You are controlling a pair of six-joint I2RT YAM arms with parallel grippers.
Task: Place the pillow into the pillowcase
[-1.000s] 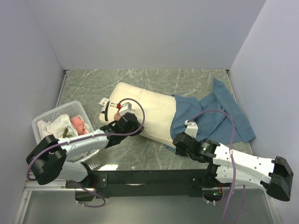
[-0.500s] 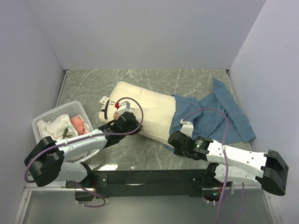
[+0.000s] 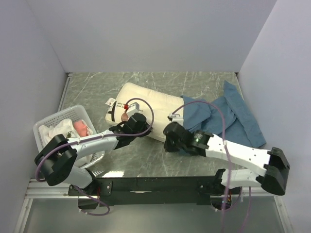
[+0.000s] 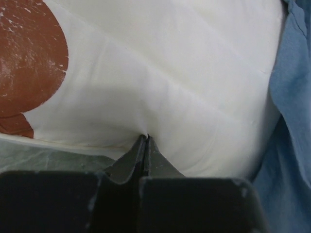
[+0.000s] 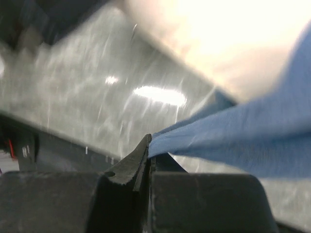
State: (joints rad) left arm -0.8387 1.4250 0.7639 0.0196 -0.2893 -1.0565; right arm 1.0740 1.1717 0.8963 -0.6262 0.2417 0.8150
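Note:
The cream-white quilted pillow [image 3: 150, 103] lies slanted in the middle of the table, its right end inside the blue pillowcase [image 3: 228, 116]. A brown bear print [image 4: 29, 63] and a white tag [image 3: 111, 102] mark its left end. My left gripper [image 4: 146, 137] is shut, pinching a fold of the pillow [image 4: 170, 73] at its near edge; from above the left gripper [image 3: 139, 129] sits by the bear corner. My right gripper [image 5: 149, 141] is shut on the pillowcase's [image 5: 243, 141] open edge. Seen from above, the right gripper [image 3: 169, 132] is at the pillow's near side.
A white basket [image 3: 44, 125] with cloths in it stands at the left, beside my left arm. Grey walls close in the table on the left, back and right. The black rail [image 3: 155, 184] with the arm bases runs along the near edge.
My right gripper has shut on the pillowcase's edge and moved left along the pillow, drawing the blue cloth with it. The left gripper keeps its hold; the pillow has shifted slightly back.

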